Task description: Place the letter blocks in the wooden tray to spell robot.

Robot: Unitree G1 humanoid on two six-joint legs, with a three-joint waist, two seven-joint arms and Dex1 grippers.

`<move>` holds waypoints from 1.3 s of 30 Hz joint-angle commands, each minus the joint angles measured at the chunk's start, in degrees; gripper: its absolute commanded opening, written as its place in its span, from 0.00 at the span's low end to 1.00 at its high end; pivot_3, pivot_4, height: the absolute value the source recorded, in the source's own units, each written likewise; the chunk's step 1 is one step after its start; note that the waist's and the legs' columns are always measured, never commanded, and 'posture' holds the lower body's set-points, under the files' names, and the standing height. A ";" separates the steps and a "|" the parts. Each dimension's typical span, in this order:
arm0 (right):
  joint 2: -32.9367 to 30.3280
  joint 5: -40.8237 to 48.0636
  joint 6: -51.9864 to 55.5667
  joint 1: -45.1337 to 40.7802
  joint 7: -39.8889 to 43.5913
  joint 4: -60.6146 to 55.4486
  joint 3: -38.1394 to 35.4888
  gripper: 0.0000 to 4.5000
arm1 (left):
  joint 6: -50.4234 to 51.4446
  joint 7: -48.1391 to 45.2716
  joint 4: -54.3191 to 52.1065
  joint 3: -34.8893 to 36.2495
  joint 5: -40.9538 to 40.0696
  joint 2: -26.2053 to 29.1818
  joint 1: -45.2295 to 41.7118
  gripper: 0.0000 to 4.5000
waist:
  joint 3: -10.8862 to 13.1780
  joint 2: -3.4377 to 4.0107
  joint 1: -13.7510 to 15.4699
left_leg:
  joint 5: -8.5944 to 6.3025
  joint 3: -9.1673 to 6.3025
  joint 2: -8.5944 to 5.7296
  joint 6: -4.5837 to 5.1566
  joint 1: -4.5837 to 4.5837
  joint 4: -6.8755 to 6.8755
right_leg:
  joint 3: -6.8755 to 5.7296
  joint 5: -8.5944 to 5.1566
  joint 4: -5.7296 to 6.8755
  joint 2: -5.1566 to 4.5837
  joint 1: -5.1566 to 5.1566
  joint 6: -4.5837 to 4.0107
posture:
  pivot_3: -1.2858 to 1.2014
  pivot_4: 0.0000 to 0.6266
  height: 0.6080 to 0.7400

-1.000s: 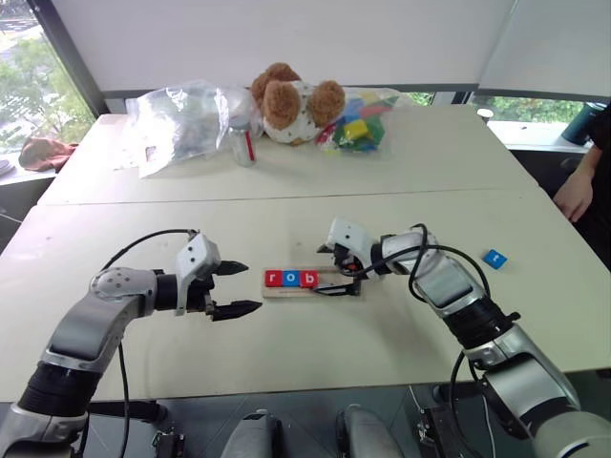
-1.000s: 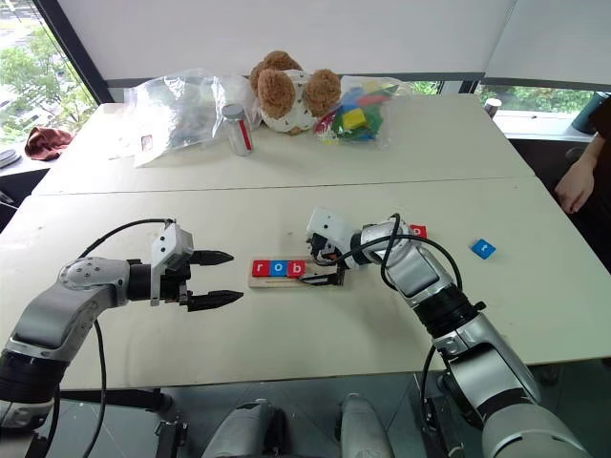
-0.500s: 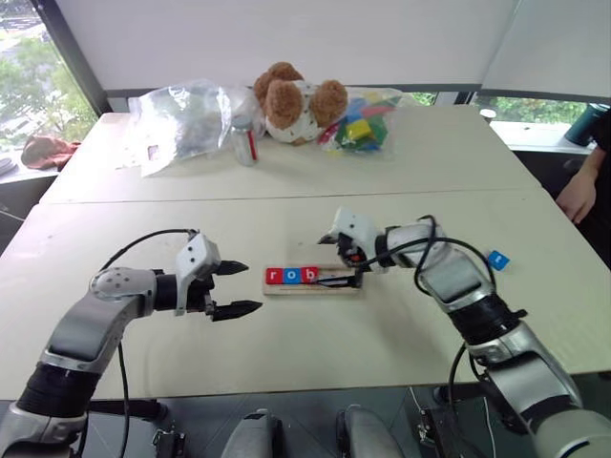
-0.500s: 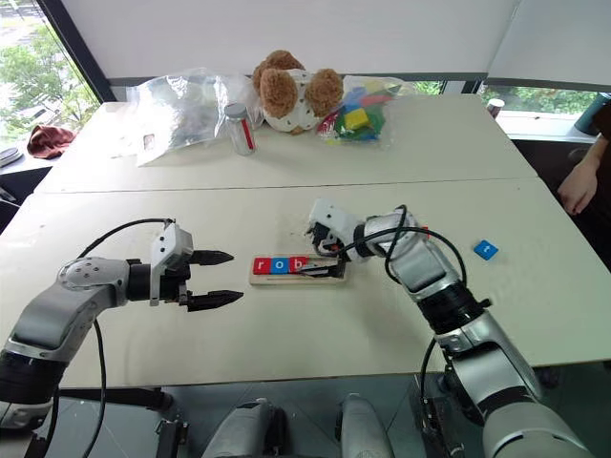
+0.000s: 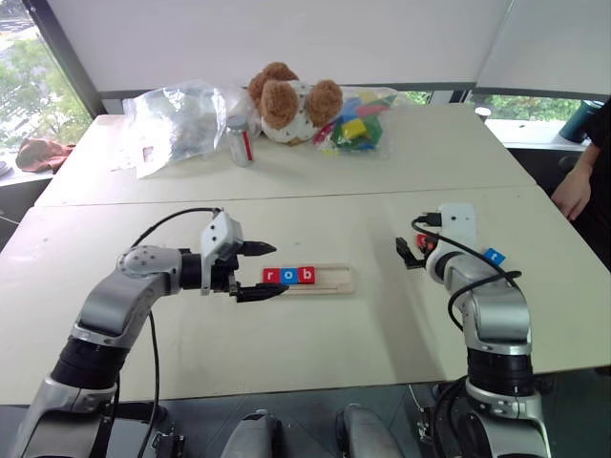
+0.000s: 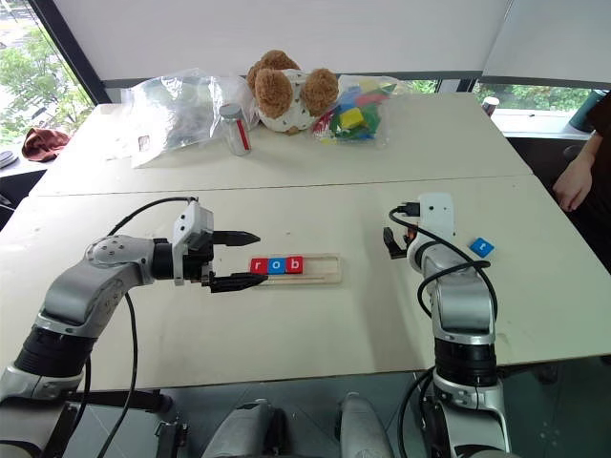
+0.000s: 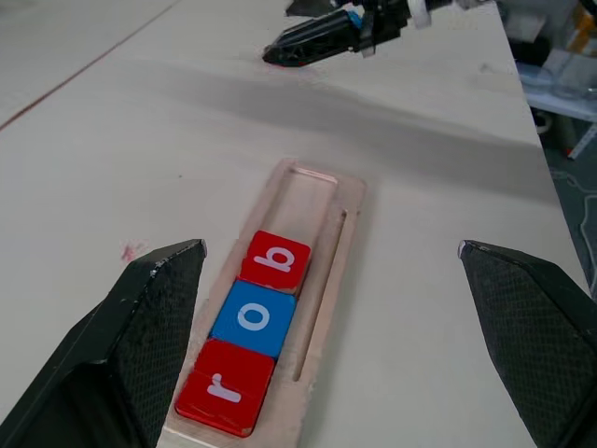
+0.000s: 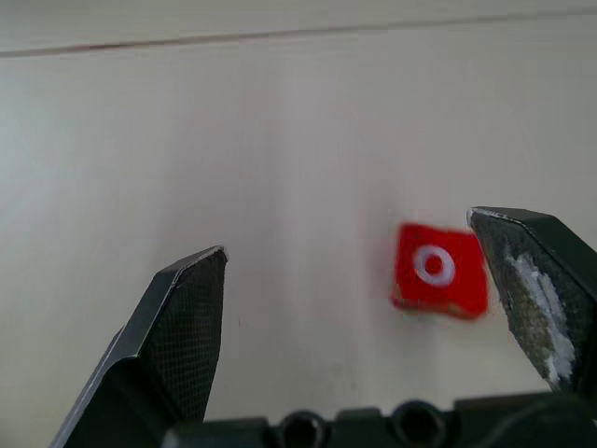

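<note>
Two pale tables (image 5: pixel 315 205) beside bright windows (image 5: pixel 24 86)

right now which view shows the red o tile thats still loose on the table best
The right wrist view: the red o tile lies flat on the table, letter readable, between the open right gripper fingers. In the eye views the gripper mostly hides it, leaving a red sliver. The left wrist view shows the tray's tiles instead.

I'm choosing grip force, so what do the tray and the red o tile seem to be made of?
The wooden tray looks like pale unfinished wood: matte, with faint grain and routed grooves. The red o tile looks like smooth painted wood or plastic with a printed white letter; which of the two cannot be told.
</note>
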 commanded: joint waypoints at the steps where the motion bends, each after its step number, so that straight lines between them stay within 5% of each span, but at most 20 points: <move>1: 0.88 -0.02 -3.74 0.41 -3.57 -0.04 -2.00 0.99 | -1.18 -0.66 -0.47 0.30 0.05 -0.07 -1.44 1.00 | 0.00 0.00 0.02 | -0.02 -0.01 0.00 0.03 0.01 0.00 | -0.01 0.00 0.01 0.01 0.00 0.00 | 0.52 0.24 1.00; 10: 3.04 3.08 -11.60 -2.74 -7.17 15.39 -3.09 0.99 | -0.58 -0.59 -2.38 0.22 0.49 0.76 0.07 1.00 | 0.00 -0.01 -0.26 | -0.14 0.01 0.02 0.26 0.19 0.02 | 0.01 0.00 0.04 0.06 0.17 0.00 | 0.52 0.24 1.00; 13: 2.07 2.98 -14.00 -3.71 -7.98 18.89 -2.61 0.80 | -0.17 0.01 -3.48 0.65 0.33 0.98 0.93 1.00 | -0.01 -0.01 -0.21 | -0.16 0.00 0.02 0.29 0.36 0.02 | 0.01 0.00 0.04 0.05 0.33 0.00 | 0.52 0.24 1.00; 18: 1.91 3.25 -13.72 -3.01 -9.00 18.42 -1.96 0.26 | 0.21 0.75 -4.65 1.33 0.10 1.49 2.14 1.00 | -0.01 -0.02 0.22 | -0.16 -0.03 0.02 0.30 0.35 0.02 | 0.01 0.00 0.05 0.03 0.34 0.00 | 0.52 0.24 1.00; 24: 2.61 3.87 -9.98 -1.21 -8.44 10.21 1.32 0.26 | 0.14 1.20 -5.38 1.04 -0.06 1.56 2.64 1.00 | -0.01 -0.02 0.21 | -0.17 -0.05 0.02 0.30 0.34 0.01 | 0.00 0.00 0.04 0.02 0.34 0.00 | 0.52 0.24 1.00; 31: 8.35 4.66 10.17 4.90 -11.35 -15.96 4.44 0.26 | -1.06 -0.45 -2.96 0.51 0.53 2.11 2.37 1.00 | 0.00 0.01 0.03 | -0.17 -0.05 0.07 0.30 0.24 -0.06 | 0.02 0.00 0.05 0.07 0.17 0.00 | 0.52 0.24 1.00; 39: 12.76 5.20 16.55 8.13 -12.68 -17.27 4.71 0.26 | -2.69 -2.04 0.09 -0.82 1.77 1.15 1.15 1.00 | 0.00 0.01 0.17 | -0.17 -0.06 0.03 0.31 0.25 -0.02 | -0.02 -0.01 0.04 0.06 0.22 0.00 | 0.52 0.24 1.00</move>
